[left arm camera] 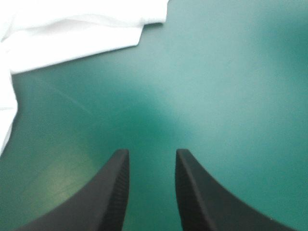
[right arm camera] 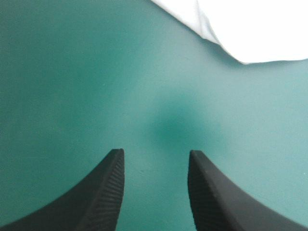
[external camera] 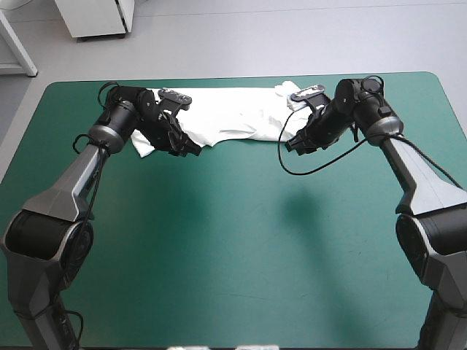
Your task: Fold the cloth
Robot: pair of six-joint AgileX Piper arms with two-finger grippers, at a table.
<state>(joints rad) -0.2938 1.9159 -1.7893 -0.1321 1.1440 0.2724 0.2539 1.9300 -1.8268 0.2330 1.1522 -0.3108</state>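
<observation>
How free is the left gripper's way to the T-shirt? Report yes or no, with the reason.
Probably yes. The left gripper stands open over the bare teal-green cover, and the T-shirt lies just ahead of it, with nothing visible in between.

The white T-shirt (external camera: 232, 113) lies spread in a long, low band on the table (external camera: 233, 248), near its far edge, creased and bunched at both ends.

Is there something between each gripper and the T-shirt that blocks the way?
Nothing visible does. Ahead of the open left gripper and the open right gripper lies only bare cover, then the edge of the T-shirt.
</observation>
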